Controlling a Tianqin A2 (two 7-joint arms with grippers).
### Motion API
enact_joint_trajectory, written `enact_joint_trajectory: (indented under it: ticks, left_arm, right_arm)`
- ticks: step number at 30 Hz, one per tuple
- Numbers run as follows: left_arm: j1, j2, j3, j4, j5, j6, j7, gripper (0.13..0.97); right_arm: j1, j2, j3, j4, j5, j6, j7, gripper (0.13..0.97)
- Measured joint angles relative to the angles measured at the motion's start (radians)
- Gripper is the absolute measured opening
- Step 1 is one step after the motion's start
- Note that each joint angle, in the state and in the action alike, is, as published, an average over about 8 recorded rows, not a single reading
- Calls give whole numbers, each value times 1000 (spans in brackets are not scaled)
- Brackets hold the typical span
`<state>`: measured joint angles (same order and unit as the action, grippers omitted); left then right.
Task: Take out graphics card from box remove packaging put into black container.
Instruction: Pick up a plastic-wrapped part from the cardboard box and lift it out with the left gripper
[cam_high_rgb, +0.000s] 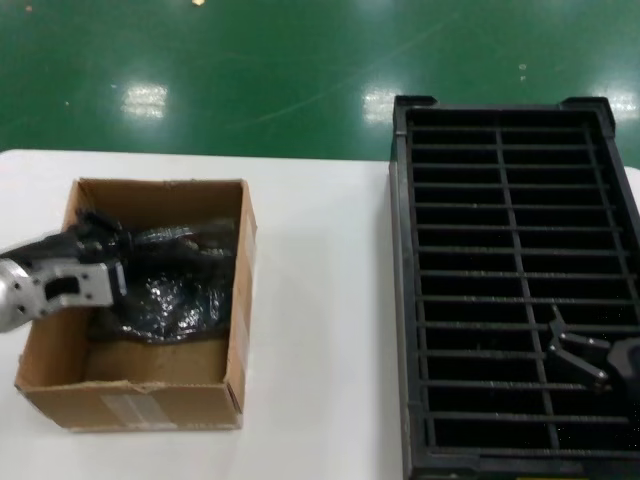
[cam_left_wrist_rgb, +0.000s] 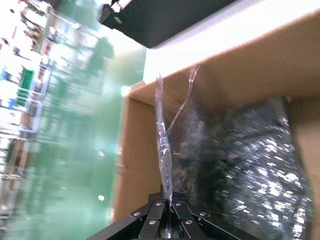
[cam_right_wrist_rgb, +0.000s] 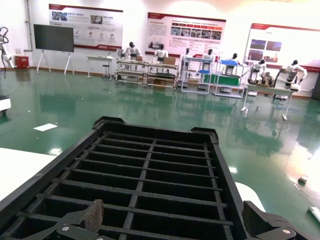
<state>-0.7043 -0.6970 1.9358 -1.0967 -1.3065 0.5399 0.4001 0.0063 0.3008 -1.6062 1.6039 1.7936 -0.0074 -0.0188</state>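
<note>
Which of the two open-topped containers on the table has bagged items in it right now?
The brown cardboard box on the robot's left, holding dark crinkly bags. The slotted black container looks empty.

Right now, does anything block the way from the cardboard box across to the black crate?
Nothing visible does. Bare table lies between the box and the black container. The right gripper hovers over the crate's near slots, jaws open. The left gripper pinches the packaging.

Bright overhead light. Glare spots on the glossy green floor (cam_high_rgb: 300, 70) beyond the white table (cam_high_rgb: 320, 300). Left wrist view motion-blurred, table blown out there; speckled highlights on the crinkly dark plastic bags (cam_left_wrist_rgb: 250, 165). Right wrist view sharp.
</note>
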Motion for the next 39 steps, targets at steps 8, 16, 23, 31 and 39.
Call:
enact_joint_trajectory:
  ticks: [8, 16, 23, 31, 39]
  left_arm:
    - [155, -111, -110, -330, 68, -26, -146, 140]
    - [356, -193, -254, -596, 82, -57, -229, 140]
    - [526, -225, -350, -766, 21, -83, -254, 140]
    - [643, -228, -352, -857, -82, -99, -193, 140]
    - [667, -210, -299, -873, -124, -97, -126, 140]
  right_arm:
    - [0, 0, 0, 0, 0, 0, 0, 966]
    - [0, 0, 0, 0, 0, 0, 0, 966]
    - [0, 0, 0, 0, 0, 0, 0, 966]
    - [0, 0, 0, 0, 0, 0, 0, 966]
    - [0, 0, 0, 0, 0, 0, 0, 966]
